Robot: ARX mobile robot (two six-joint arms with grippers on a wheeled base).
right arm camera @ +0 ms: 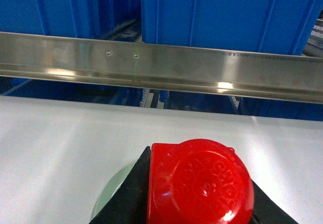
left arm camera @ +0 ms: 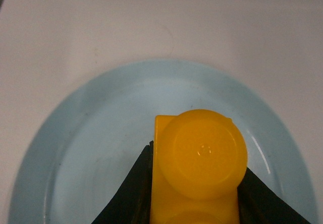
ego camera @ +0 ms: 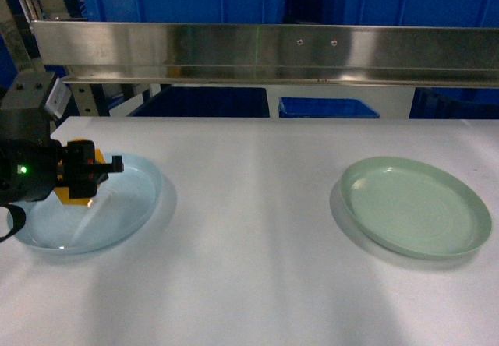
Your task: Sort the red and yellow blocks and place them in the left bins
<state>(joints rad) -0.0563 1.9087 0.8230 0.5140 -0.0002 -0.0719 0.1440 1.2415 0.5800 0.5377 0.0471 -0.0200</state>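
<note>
Both pairs of jaws are clamped on bricks. Left gripper (ego camera: 93, 176) hangs over the pale blue plate (ego camera: 132, 221) at the left of the white table (ego camera: 249, 284), and its black fingers (left arm camera: 131, 193) pinch the orange-yellow stepped brick (left arm camera: 202, 158) from either side. From the left wrist camera one round stud of that brick faces the lens and the rim of a second shows at the bottom edge; the blue plate spreads beneath it, but whether the brick touches the plate I cannot tell. In the head view only a sliver of orange shows between the dark gripper parts.

Right gripper (right arm camera: 199, 204) is outside the head view, but its wrist camera shows it gripping the red cube (right arm camera: 199, 183), the single round stud turned toward the lens, dark fingers (right arm camera: 128, 199) on both flanks. A bit of the pale green plate (right arm camera: 113, 193) peeks out below the cube at left; in the head view this plate lies at the right of the table, well apart from the blue one.

Beyond the table runs a stainless steel rail (ego camera: 265, 50), and behind it stand the blue crates (right arm camera: 222, 12) with ribbed walls. Another blue crate (ego camera: 327, 108) shows under the rail.
</note>
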